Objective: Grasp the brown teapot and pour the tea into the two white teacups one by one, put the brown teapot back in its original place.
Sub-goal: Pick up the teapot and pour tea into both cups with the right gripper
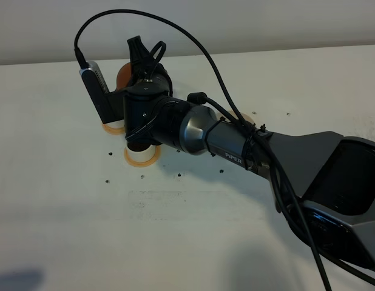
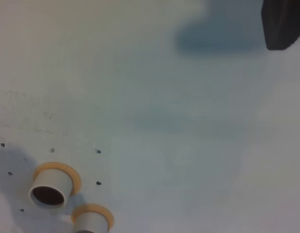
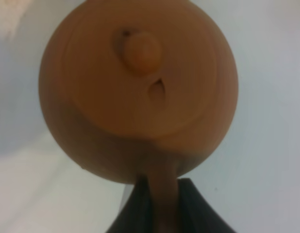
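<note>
My right gripper point(image 1: 136, 68) reaches across to the far left of the table and is shut on the loop handle of the brown teapot point(image 1: 122, 76). Only a brown sliver of the pot shows there, behind the wrist camera. The right wrist view shows the teapot point(image 3: 138, 92) lid-on, with its knob towards the camera and its handle between my gripper's point(image 3: 159, 206) fingers. One white teacup point(image 1: 142, 156) stands on a coaster below the arm. The left wrist view shows both teacups, one point(image 2: 49, 190) beside the other point(image 2: 91, 224). The cream saucer is not clearly visible.
A second orange-tan coaster point(image 1: 113, 128) shows partly under the wrist camera. Small dark specks point(image 1: 108, 154) dot the white table around the cups. My right arm point(image 1: 236, 145) and its cables cross the middle of the table. A dark part point(image 2: 283, 24) sits at the left wrist view's edge.
</note>
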`<state>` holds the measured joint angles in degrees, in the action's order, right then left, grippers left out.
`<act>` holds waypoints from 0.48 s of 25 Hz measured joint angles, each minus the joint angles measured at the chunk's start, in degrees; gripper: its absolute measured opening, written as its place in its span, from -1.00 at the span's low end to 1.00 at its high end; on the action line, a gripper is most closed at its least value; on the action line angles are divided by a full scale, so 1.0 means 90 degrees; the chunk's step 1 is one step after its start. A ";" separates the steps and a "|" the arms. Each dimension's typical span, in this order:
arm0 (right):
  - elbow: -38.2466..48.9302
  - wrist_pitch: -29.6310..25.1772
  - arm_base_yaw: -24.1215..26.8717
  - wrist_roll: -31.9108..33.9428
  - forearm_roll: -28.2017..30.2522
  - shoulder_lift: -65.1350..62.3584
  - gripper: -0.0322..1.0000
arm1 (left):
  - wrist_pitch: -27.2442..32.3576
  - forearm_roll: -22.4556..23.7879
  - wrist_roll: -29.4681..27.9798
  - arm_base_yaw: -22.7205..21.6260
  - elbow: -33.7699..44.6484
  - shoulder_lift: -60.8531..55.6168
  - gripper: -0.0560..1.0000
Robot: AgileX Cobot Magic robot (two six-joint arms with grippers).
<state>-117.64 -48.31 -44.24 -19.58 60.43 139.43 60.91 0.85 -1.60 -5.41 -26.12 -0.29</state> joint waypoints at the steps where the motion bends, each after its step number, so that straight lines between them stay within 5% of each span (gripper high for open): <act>1: 0.0000 0.0000 0.0000 0.0000 0.0032 0.0000 -0.77 | 0.0000 0.0000 0.0000 0.0000 0.0000 0.0000 -0.34; 12: 0.0000 0.0028 0.0000 -0.0034 0.0336 0.0000 -0.77 | 0.0000 0.0000 0.0000 0.0000 0.0000 0.0000 -0.34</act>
<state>-117.64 -48.06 -44.24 -19.89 63.45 139.43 60.91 0.85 -1.60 -5.41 -26.12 -0.29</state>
